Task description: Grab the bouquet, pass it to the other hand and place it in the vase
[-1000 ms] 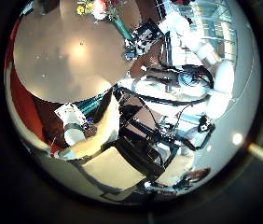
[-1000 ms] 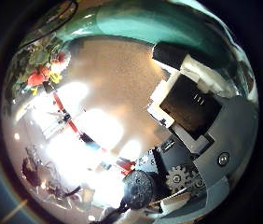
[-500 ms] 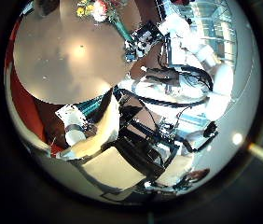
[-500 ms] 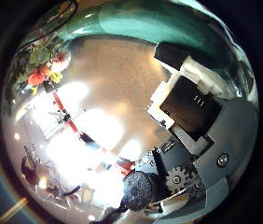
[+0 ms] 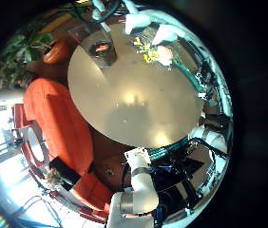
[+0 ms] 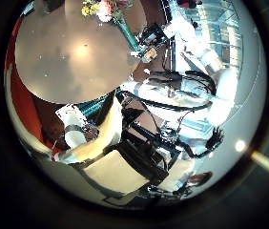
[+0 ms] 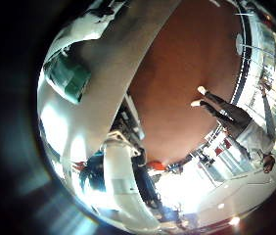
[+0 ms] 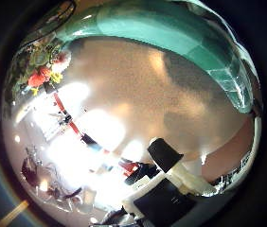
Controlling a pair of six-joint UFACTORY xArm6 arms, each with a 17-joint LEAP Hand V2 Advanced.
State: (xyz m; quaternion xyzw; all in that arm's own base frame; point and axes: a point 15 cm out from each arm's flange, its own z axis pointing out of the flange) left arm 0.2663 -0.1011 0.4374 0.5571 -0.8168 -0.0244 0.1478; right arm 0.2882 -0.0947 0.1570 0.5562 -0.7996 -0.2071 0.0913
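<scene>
The bouquet (image 5: 156, 52) lies on the round table (image 5: 124, 95) near its edge, flowers toward the table's middle. In the left thumb side palm view its flowers (image 6: 101, 10) lie on the table and my right hand (image 6: 149, 40) is at the stem end. In the right thumb side palm view the bouquet's wrap (image 8: 171, 38) passes close by that palm, with the flowers (image 8: 44, 71) farther off. The vase (image 5: 103, 49) stands on the table, away from the bouquet. My left hand (image 5: 139, 185) is open and holds nothing, off the table's side, far from the bouquet.
A sofa (image 5: 58, 114) curves round the table's far side, with a potted plant (image 5: 25, 47) behind it. The right arm (image 6: 206, 62) reaches in over the table's edge.
In the right thumb side palm view the hand's own black and white part has swung from beside the wrap to away from it. The bouquet has not moved.
</scene>
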